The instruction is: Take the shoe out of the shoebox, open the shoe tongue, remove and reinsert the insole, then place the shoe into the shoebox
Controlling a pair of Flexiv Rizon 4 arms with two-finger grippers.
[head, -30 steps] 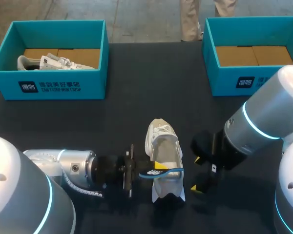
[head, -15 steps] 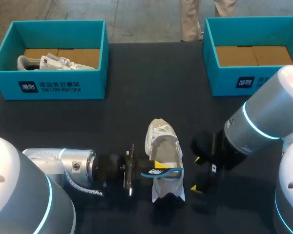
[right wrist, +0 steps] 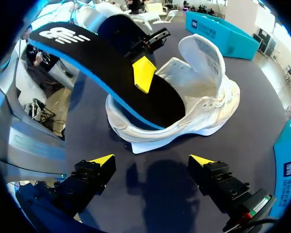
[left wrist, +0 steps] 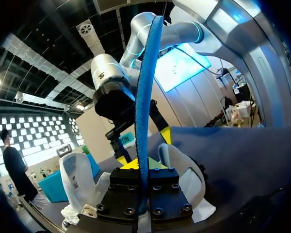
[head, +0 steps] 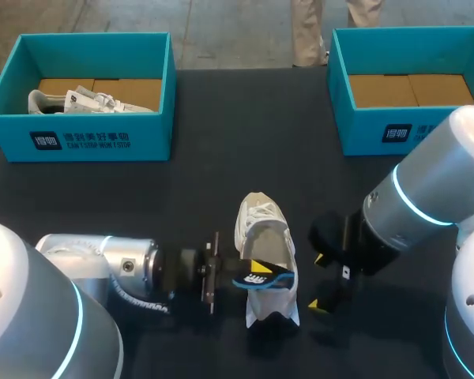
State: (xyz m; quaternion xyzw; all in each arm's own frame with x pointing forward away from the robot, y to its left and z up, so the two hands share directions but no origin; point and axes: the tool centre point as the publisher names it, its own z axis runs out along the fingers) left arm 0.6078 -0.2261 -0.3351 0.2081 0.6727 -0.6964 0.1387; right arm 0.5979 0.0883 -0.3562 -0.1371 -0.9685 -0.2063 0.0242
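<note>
Black table (head: pixel 221 166) fills the scene, and a white shoe (head: pixel 262 233) lies toward its 6 o'clock edge, between the two arms. The shoe's long axis runs 12 to 6 o'clock, toe to 12 and heel to 6. Its tongue (right wrist: pixel 203 51) is lifted clear of the opening. A black insole (head: pixel 262 278) with a blue edge slants over the heel, printed end raised and other end down inside the shoe. The left gripper (head: pixel 249 272) is clamped on the insole from the 9 o'clock side. Its wrist camera shows the insole edge-on, pinched between the two fingers. The left arm (head: pixel 103 268) enters from 8 o'clock and lies low and nearly level, wrist aimed at 3 o'clock. The right arm (head: pixel 419 205) enters from 4 o'clock and bends down toward the shoe's 3 o'clock flank. There the right gripper (right wrist: pixel 150 162) sits just beside the shoe, fingers spread wide with nothing between them. Well apart, at 11 o'clock, a teal left shoebox (head: pixel 79 140) holds a second white shoe (head: pixel 87 101). At 1 o'clock a matching right shoebox (head: pixel 395 133) shows a brown cardboard floor. Both grippers stand close to the shoe's sides.
</note>
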